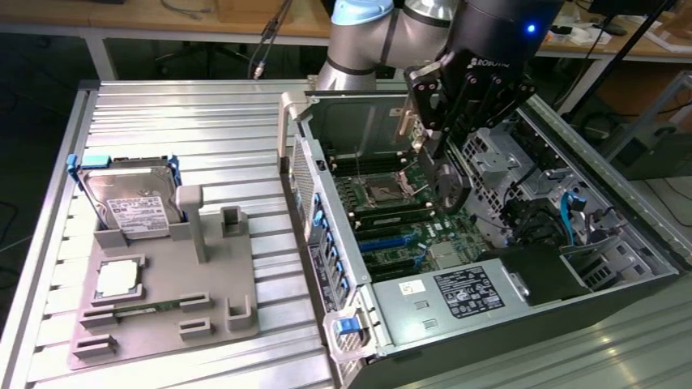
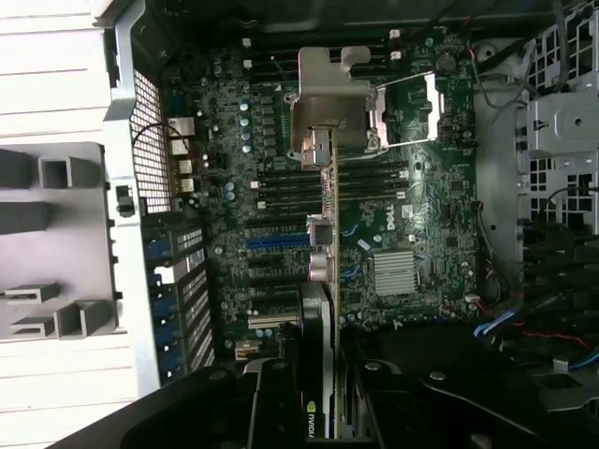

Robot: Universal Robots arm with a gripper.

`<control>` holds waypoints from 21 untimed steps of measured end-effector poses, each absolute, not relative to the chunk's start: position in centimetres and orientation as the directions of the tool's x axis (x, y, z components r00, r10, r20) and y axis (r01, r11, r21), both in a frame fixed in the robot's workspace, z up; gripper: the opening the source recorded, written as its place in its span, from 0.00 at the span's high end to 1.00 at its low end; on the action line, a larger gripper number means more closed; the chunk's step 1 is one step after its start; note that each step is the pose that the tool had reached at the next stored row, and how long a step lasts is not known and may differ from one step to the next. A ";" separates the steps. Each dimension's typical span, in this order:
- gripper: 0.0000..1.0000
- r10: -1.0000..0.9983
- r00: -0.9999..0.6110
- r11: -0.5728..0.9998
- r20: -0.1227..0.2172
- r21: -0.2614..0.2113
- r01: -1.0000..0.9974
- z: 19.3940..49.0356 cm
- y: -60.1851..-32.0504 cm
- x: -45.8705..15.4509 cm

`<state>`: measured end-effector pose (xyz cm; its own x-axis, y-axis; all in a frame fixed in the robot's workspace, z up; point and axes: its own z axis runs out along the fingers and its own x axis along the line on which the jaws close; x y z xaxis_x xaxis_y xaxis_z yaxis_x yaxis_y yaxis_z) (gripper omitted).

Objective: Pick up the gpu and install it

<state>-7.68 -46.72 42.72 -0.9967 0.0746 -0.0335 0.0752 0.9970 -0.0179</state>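
Note:
The gpu (image 1: 446,185) hangs on edge over the open computer case (image 1: 324,267), well above the motherboard (image 1: 406,235). Its black round fan faces the exterior view's left and its silver end bracket (image 1: 407,121) points to the far end of the case. My gripper (image 1: 443,147) is shut on the card's upper edge. In the wrist view the gpu (image 2: 329,234) shows edge-on as a thin green strip between my dark fingers (image 2: 277,398). Its bracket (image 2: 323,103) lies over the CPU socket area, and the blue expansion slots (image 2: 277,241) sit beside the card's line.
A grey parts holder (image 1: 162,324) stands on the ribbed table at the exterior view's left, with a silver hard drive (image 1: 135,203), a processor (image 1: 117,279) and a memory stick (image 1: 151,308). Inside the case are the power supply (image 1: 465,292), drive cages and cables (image 1: 573,215).

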 end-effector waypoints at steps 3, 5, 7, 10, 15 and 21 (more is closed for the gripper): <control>0.73 0.075 -0.997 0.997 -0.033 -0.018 0.075 42.7 -46.7 -7.3; 0.73 0.075 -0.997 0.997 -0.034 -0.018 0.075 42.7 -46.7 -7.1; 0.73 0.075 -0.997 0.997 -0.034 -0.018 0.075 42.7 -46.7 -6.8; 0.73 0.075 -0.997 0.997 -0.034 -0.018 0.075 42.7 -46.7 -6.5; 0.73 0.075 -0.997 0.997 -0.033 -0.018 0.075 42.7 -46.7 -6.5; 0.73 0.075 -0.997 0.997 -0.034 -0.018 0.075 42.7 -46.7 -6.5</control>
